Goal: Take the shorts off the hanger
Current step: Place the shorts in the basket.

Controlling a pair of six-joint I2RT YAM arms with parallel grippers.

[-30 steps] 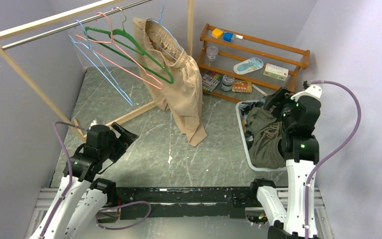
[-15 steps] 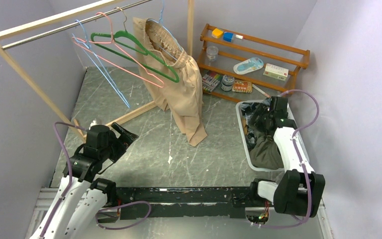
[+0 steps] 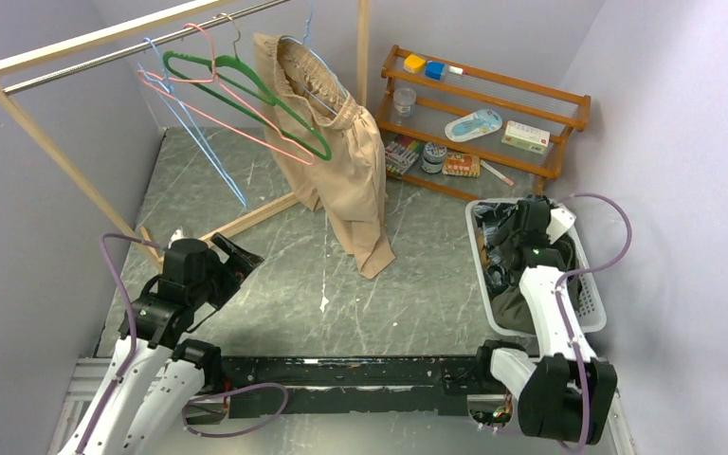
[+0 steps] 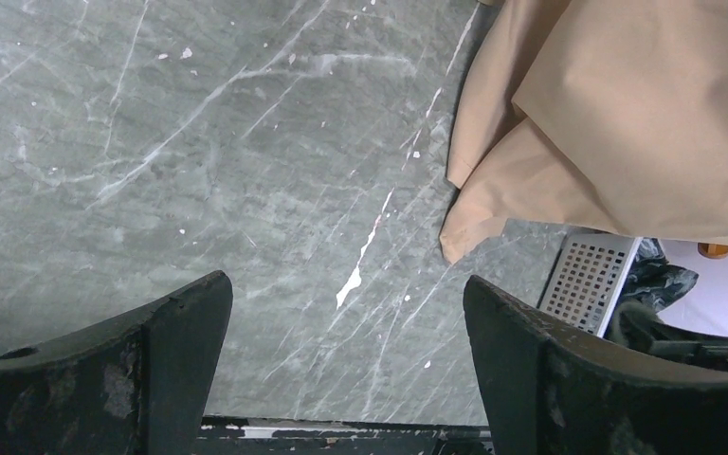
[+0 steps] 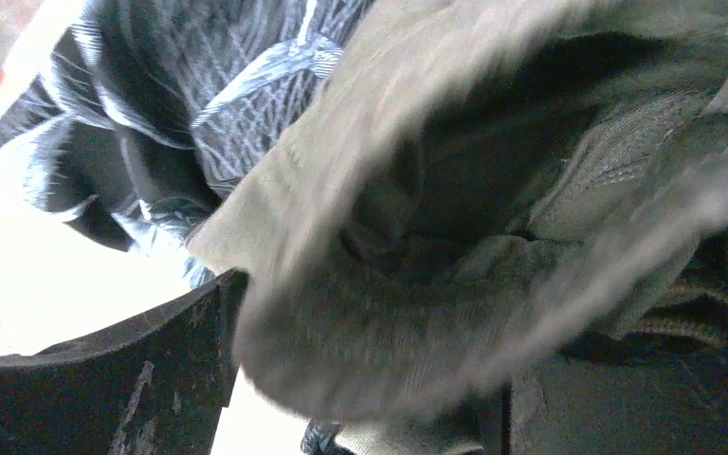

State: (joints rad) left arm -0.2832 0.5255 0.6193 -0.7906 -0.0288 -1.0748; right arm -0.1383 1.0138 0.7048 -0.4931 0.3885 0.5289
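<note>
Tan-beige shorts [image 3: 346, 161] hang by the waistband on a hanger on the rail; their leg ends show in the left wrist view [image 4: 626, 114]. Olive green shorts [image 3: 512, 308] and dark navy patterned shorts [image 3: 498, 232] lie in the white basket [image 3: 583, 318]. My right gripper [image 3: 521, 248] is down in the basket, jaws wide apart, with blurred olive cloth [image 5: 493, 190] bulging between them [image 5: 365, 379] and navy cloth [image 5: 171, 104] beside. My left gripper [image 3: 242, 256] is open and empty above the floor [image 4: 346, 313].
Empty green [image 3: 246, 90], pink [image 3: 218, 100] and blue [image 3: 199, 133] hangers hang on the wooden rack's rail [image 3: 104, 52]. A wooden shelf [image 3: 483, 104] with small items stands at the back right. The basket's corner shows in the left wrist view [image 4: 588, 280].
My right arm has come down from a raised pose into the basket, where the olive shorts already lay. The empty hangers sway slightly. The left arm has not moved.
</note>
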